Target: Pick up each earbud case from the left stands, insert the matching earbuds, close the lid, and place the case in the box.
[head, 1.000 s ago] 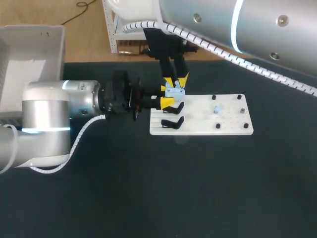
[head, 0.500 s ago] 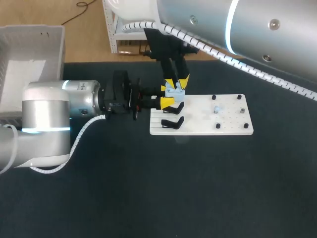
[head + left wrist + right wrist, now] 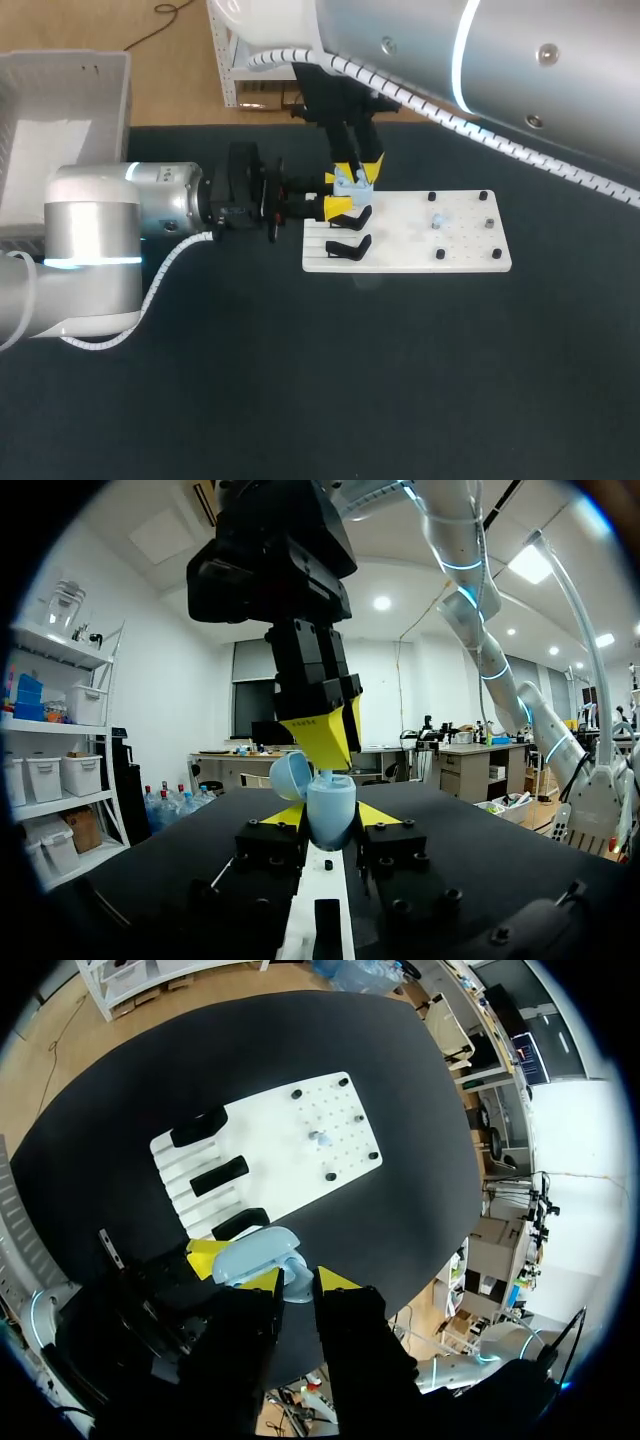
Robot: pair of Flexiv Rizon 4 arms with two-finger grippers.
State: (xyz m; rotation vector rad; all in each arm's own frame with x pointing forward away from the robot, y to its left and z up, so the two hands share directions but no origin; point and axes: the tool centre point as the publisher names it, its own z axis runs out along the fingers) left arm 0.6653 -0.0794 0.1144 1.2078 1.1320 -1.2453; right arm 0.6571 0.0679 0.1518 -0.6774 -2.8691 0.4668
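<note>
Left hand (image 3: pixel 338 193) clenched on pale blue earbud case (image 3: pixel 330 808), held from two sides just above the board's left end. Case is smooth, glossy, rounded plastic; hinged lid (image 3: pixel 289 775) open, tipped back. Right hand (image 3: pixel 298 1280) comes straight down over the open case, yellow tips nearly together, pinching a small pale blue earbud (image 3: pixel 325 776) at the case mouth. White flat board (image 3: pixel 470 262) on dark matte surface (image 3: pixel 400 380), drilled with rows of small holes, black pegs at corners. Three black curved stands (image 3: pixel 347 247) on the board's slotted left part. Another tiny pale blue earbud (image 3: pixel 438 221) sits among the pegs. White plastic box (image 3: pixel 112 95) far left, well apart.
</note>
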